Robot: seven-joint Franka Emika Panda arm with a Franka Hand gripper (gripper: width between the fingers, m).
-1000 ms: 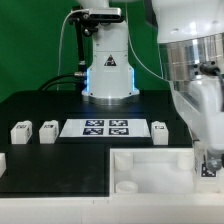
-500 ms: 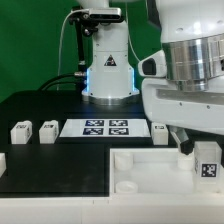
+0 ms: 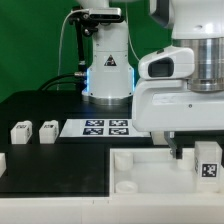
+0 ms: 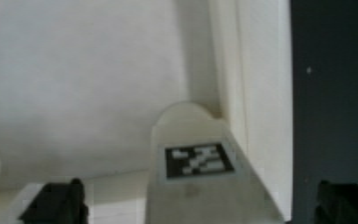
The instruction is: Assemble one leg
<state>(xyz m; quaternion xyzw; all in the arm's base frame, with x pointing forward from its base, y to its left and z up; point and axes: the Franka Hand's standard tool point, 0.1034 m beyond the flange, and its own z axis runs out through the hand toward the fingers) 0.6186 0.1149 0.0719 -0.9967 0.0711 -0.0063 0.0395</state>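
Smooth matt white plastic forms the leg (image 3: pixel 208 160) and the tray-shaped panel (image 3: pixel 140 172); the table (image 3: pixel 60 160) looks matt black

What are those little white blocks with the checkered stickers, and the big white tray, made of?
The legs look like matte white plastic: smooth, evenly coloured, with rounded moulded edges. Their black-and-white tags seem to be printed labels. The tray-shaped panel appears to be the same dull white plastic, with soft shading and no grain. A third leg stands in it, below the claw. From looks alone this is only a guess.

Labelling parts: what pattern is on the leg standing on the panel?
A black-and-white square tag on the leg, clearest in the wrist view.
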